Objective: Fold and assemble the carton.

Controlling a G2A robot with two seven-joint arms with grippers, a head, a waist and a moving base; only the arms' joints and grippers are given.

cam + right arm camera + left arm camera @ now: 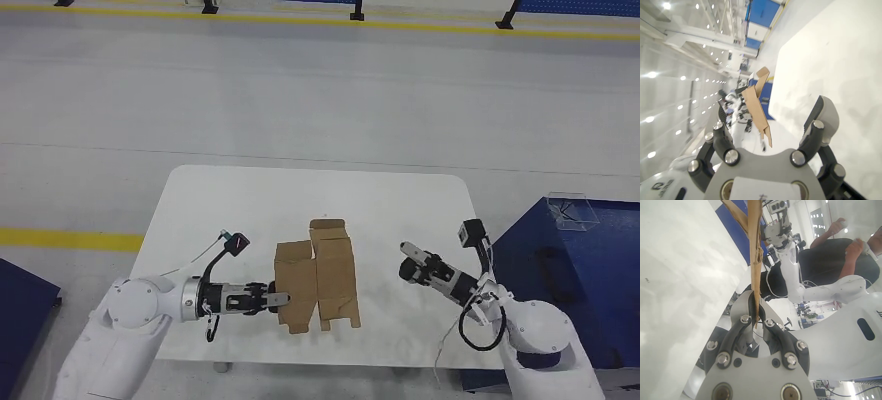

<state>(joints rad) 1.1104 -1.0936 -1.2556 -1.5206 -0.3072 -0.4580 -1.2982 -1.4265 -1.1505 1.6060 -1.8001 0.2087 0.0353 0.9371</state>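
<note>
A flattened brown cardboard carton (316, 275) hangs over the near middle of the white table (230, 200), its flaps loose. My left gripper (278, 298) is shut on the carton's near-left edge; the left wrist view shows the thin carton (755, 256) edge-on, pinched between the black pads (753, 306). My right gripper (408, 254) stands open to the right of the carton, apart from it, with nothing between its fingers (821, 111). In the right wrist view the carton (757, 111) hangs ahead, held up off the table.
A blue cabinet (580, 250) with a clear tray (572, 210) on it stands just right of the table. Another blue block (20, 300) sits at the left. A person stands behind the right arm in the left wrist view, holding controllers.
</note>
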